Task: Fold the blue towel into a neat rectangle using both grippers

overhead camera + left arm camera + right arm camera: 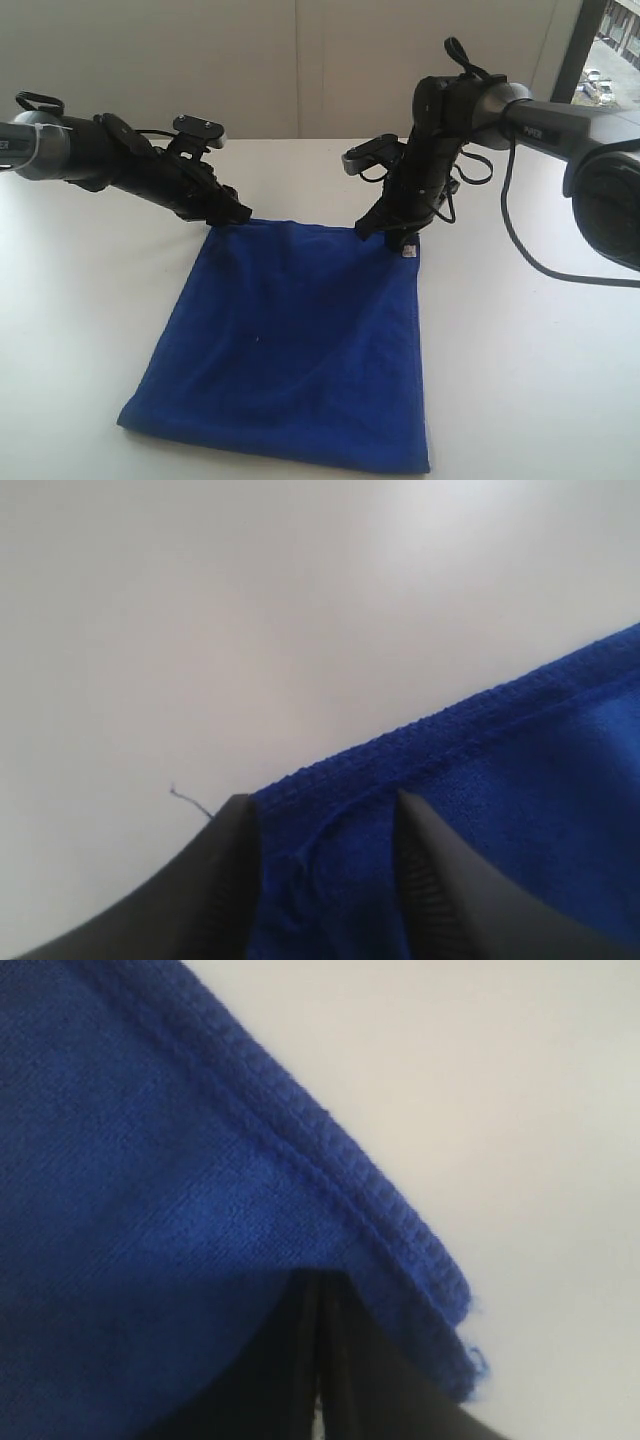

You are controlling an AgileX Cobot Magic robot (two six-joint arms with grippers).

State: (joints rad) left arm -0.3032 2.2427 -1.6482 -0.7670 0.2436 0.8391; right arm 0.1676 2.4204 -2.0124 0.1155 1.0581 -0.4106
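Observation:
The blue towel lies spread flat on the white table, its small white tag at the far right corner. My left gripper sits low at the far left corner. In the left wrist view it is open, its two black fingers straddling the stitched hem of the towel, which wrinkles between them. My right gripper points down onto the far right corner. Its jaws are pressed together at the towel near the frayed corner.
A black cable loops from the right arm down onto the table at the right. A pale wall stands behind the table's far edge, with a window at the upper right. A loose dark thread lies beside the left finger.

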